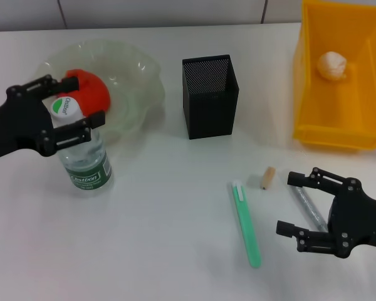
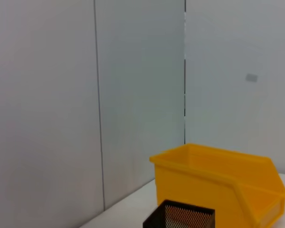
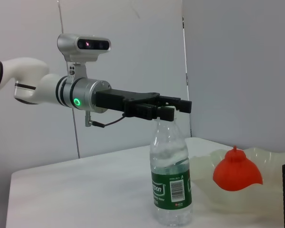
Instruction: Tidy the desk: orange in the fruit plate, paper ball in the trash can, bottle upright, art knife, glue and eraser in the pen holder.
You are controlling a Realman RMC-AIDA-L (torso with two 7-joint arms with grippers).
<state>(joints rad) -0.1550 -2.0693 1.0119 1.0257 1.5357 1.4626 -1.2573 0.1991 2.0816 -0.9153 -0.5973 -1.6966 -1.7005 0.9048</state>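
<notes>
The clear bottle [image 1: 84,157] with a green label stands upright in front of the glass fruit plate [image 1: 135,75], which holds the orange [image 1: 89,91]. My left gripper [image 1: 66,106] is open, its fingers on either side of the white cap; the right wrist view shows that gripper [image 3: 173,110] at the top of the bottle [image 3: 171,190]. A green art knife [image 1: 245,222], a small tan eraser [image 1: 268,177] and a grey glue stick [image 1: 308,205] lie on the table. My right gripper [image 1: 285,202] is open above the glue stick. The paper ball [image 1: 332,64] lies in the yellow trash bin [image 1: 313,125].
The black mesh pen holder [image 1: 210,94] stands at mid-table between plate and bin. White table all around, wall behind. The left wrist view shows only the bin [image 2: 218,180] and the holder's rim [image 2: 180,217].
</notes>
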